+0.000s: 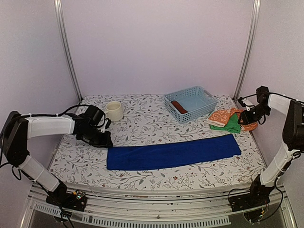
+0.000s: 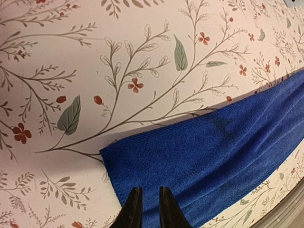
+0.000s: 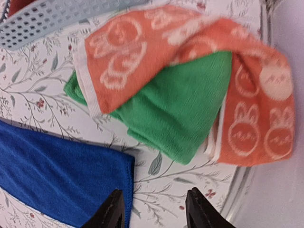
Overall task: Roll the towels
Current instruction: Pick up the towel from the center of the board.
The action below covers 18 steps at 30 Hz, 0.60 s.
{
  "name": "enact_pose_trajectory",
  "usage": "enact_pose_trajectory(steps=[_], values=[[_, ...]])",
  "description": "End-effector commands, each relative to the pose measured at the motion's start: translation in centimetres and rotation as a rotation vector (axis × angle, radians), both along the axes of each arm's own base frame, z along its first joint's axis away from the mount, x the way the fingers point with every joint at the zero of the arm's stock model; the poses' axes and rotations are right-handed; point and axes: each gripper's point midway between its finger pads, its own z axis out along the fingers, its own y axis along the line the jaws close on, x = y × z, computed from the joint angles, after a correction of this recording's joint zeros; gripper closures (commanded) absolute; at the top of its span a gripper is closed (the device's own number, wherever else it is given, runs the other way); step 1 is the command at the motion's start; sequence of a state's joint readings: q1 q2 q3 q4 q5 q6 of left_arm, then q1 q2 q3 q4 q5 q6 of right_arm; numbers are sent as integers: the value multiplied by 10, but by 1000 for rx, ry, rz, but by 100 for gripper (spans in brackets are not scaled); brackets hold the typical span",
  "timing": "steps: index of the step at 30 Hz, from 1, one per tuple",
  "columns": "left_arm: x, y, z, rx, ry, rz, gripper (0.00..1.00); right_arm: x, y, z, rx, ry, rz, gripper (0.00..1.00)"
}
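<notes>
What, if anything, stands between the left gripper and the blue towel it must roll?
Nothing visible. The left gripper hangs right over the left end of the blue towel; the cup stands apart, farther back.

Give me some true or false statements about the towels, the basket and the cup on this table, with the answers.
1. The blue towel lies flat and unrolled on the table. True.
2. The basket is empty. False: a rust-brown roll lies in it.
3. The orange patterned towel lies partly over the green towel. True.
4. The cup stands inside the basket. False: it stands on the table, left of the basket.
5. The right gripper is open and holds nothing. True.
</notes>
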<state>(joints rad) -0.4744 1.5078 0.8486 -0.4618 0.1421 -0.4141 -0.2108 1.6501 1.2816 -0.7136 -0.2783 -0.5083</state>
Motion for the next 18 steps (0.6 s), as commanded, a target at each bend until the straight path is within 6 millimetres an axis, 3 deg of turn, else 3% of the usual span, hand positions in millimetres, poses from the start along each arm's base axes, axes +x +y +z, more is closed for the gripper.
enact_pose_trajectory(steps=[1, 6, 18], values=[[8, -8, 18, -23, -79, -29, 86, -34, 6, -48, 52, 194, -25, 56], [4, -6, 13, -12, -68, -30, 86, -52, 6, -80, 49, 307, -40, 61], [2, -2, 13, -3, -69, -23, 85, -71, 22, -112, -66, 397, 15, 60]])
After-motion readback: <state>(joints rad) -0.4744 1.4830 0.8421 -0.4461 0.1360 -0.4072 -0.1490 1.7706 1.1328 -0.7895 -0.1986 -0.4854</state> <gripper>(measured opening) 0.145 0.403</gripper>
